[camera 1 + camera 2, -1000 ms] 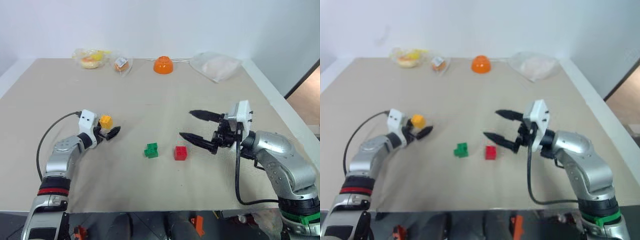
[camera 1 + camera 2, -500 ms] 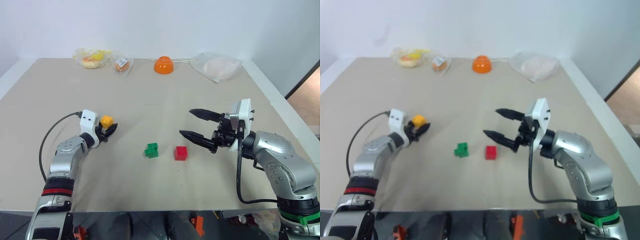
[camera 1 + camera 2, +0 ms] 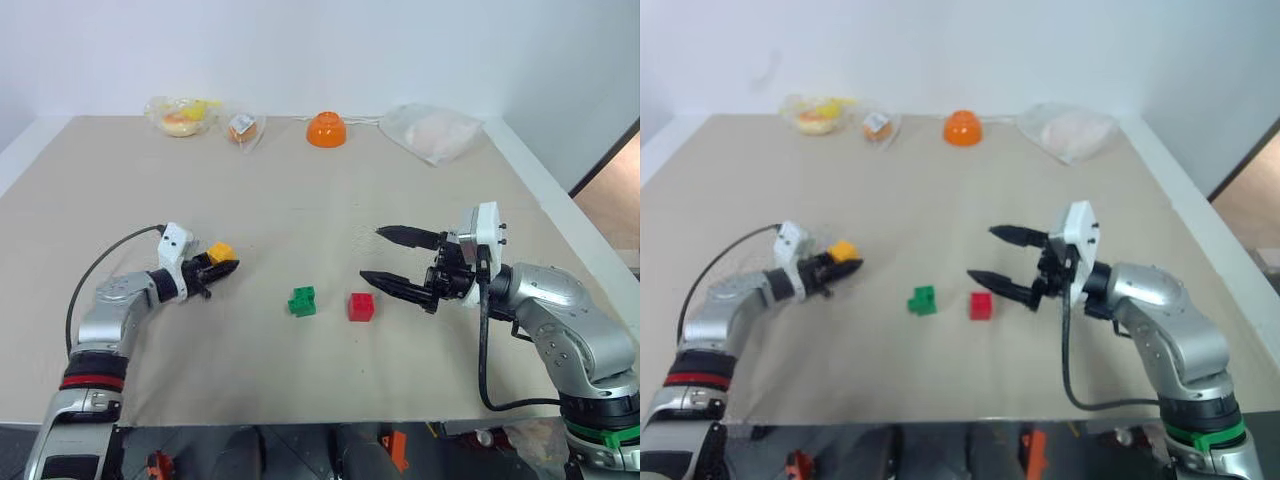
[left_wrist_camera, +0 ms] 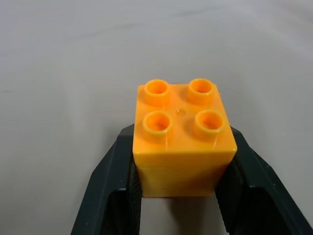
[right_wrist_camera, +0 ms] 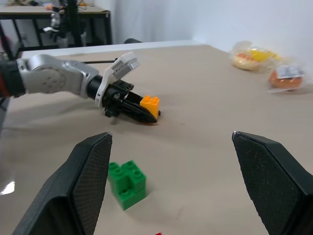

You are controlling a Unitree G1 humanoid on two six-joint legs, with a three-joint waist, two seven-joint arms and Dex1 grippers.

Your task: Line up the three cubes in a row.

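My left gripper (image 3: pixel 221 265) is shut on the yellow-orange cube (image 3: pixel 221 252) at the table's left. The left wrist view has the cube (image 4: pixel 182 137) studs up, clamped between both black fingers (image 4: pixel 110 191). The green cube (image 3: pixel 302 300) and the red cube (image 3: pixel 361 306) sit side by side near the table's middle, a small gap between them. Just right of the red cube, my right gripper (image 3: pixel 372 254) hovers open and empty, pointing left. The right wrist view looks past its fingers (image 5: pixel 90 181) to the green cube (image 5: pixel 128 183) and the held yellow-orange cube (image 5: pixel 149 104).
An upturned orange bowl (image 3: pixel 327 129) stands at the back middle. Two clear bags of food (image 3: pixel 183 116) (image 3: pixel 244 128) lie at the back left and a crumpled clear bag (image 3: pixel 432 132) at the back right. The table's right edge (image 3: pixel 560 225) runs close behind my right arm.
The left gripper went from open around the yellow-orange cube to shut on it, and its wrist swung to point more to the right. The right arm stayed put.
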